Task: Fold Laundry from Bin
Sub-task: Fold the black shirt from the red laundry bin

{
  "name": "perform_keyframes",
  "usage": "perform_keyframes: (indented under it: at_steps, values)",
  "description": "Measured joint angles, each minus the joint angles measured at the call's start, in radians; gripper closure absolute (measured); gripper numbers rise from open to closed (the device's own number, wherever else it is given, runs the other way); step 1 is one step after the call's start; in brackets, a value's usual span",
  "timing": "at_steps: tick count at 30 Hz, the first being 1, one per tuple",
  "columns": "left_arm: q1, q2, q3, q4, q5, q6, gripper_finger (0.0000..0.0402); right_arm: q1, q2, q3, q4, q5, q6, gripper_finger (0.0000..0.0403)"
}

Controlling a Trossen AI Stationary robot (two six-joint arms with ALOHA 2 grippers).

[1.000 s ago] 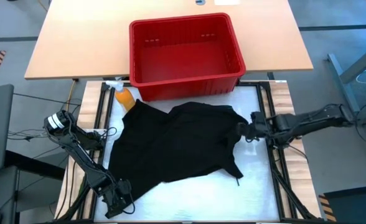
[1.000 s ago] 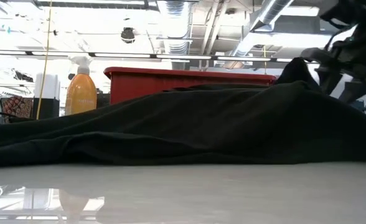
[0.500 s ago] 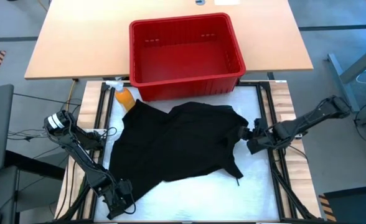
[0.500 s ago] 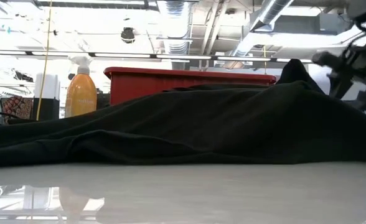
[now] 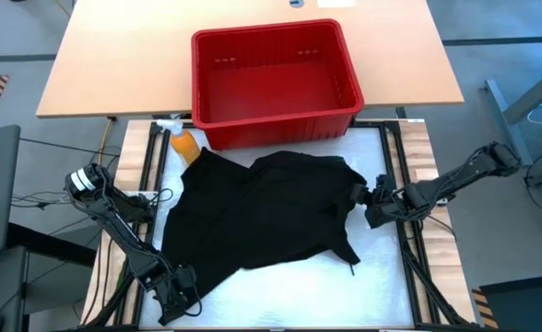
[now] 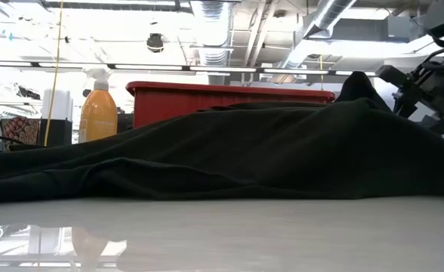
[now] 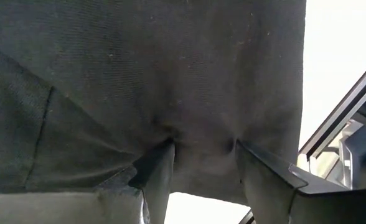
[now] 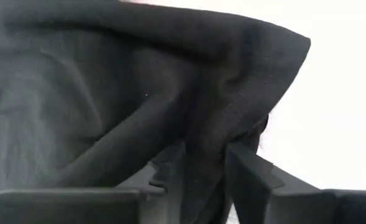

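Note:
A black garment (image 5: 262,212) of the laundry lies spread on the white work surface, just in front of the red bin (image 5: 280,124). No laundry shows inside the bin. My left gripper (image 5: 174,293) is at the garment's near left corner, part open on its cloth (image 7: 139,62). My right gripper (image 5: 371,205) is at the garment's right edge, closing on a raised fold (image 8: 220,124). In the low view the garment (image 6: 229,151) forms a long low mound, with my right gripper (image 6: 418,83) above its right end. My left gripper rests part open on the cloth at the garment's near left corner (image 7: 198,155), coming steeply from above. The cloth puckers at both fingertips (image 7: 164,149). How many layers it has I cannot tell. The garment lies on the surface. My right gripper has a bunched fold at the garment's right edge (image 8: 201,162) between its two fingers (image 8: 248,168), slanting down from the table's right. The fold stands a little above the surface. The cloth beyond it lies slack on the table.
An orange spray bottle (image 5: 183,143) stands at the bin's near left corner, touching the garment's far left part. The tan tabletop (image 5: 114,65) carries the bin. Bare white surface (image 5: 280,286) lies in front of the garment. Black frame rails run along both sides.
My right gripper has sunk a little and shifted toward the near edge along the garment's right edge, its wrist rolling as the arm swung round. The garment has kept its shape and place.

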State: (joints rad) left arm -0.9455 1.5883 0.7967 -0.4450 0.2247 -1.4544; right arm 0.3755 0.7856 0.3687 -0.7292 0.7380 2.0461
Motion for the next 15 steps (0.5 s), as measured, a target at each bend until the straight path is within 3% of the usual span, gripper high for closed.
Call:
perform_keyframes:
  at_steps: [8, 11, 15]
  values:
    - [0.000, 0.000, 0.000, 0.000, -0.001, -0.001, 0.0233, 0.000, 0.000, 0.000, 0.000, 0.003, -0.052, 0.0382]
    - [0.000, 0.000, 0.000, 0.000, -0.001, -0.011, 0.0233, 0.000, -0.023, 0.030, -0.055, 0.008, -0.105, 0.0387]
    - [-0.001, 0.000, 0.000, 0.004, 0.000, -0.017, 0.0233, -0.013, -0.065, 0.156, -0.288, 0.011, -0.173, 0.0388]
